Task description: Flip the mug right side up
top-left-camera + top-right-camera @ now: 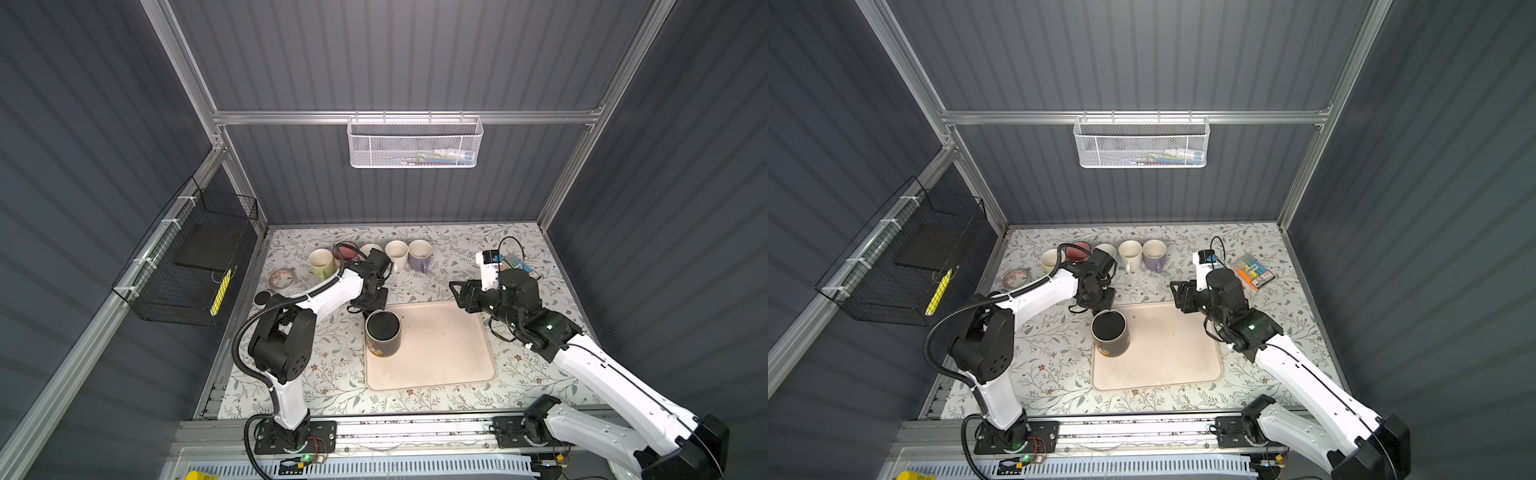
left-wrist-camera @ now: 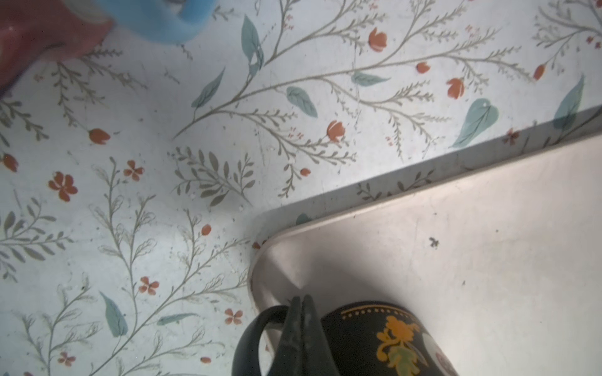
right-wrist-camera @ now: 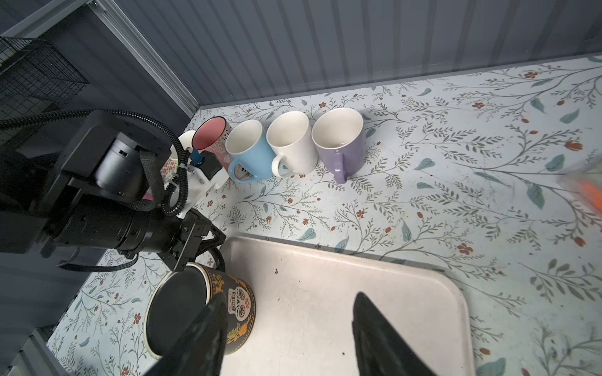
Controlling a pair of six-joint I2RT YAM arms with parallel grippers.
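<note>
Broadly, a floral-print tabletop (image 1: pixel 332 374) fills the lower middle of both top views, boxed in by dark ribbed walls (image 1: pixel 395 62) on an aluminium frame (image 1: pixel 291 117). Two baskets hang there: a white basket (image 1: pixel 415 145) at upper centre and a black basket (image 1: pixel 187 266) at left. One tray (image 1: pixel 449 353) lies at centre.

Mugs number six. Five stand upright in a row above the tray — green mug (image 1: pixel 322 266), pink mug (image 3: pixel 210 132), blue mug (image 3: pixel 250 156), white mug (image 3: pixel 293 149), purple mug (image 3: pixel 342 153). The black mug (image 1: pixel 383 332) stands on end in the tray's upper left corner; whether mouth or base faces up is unclear.

One tape roll (image 1: pixel 281 277) sits left of the row, one marker pack (image 1: pixel 1254 272) at right.

Of the two hands, the left hand (image 2: pixel 301 302) is clenched, tips together just beside the black mug's handle (image 2: pixel 249 338). The right hand (image 3: pixel 288 298) is released — jaws apart over the tray, holding nothing.
</note>
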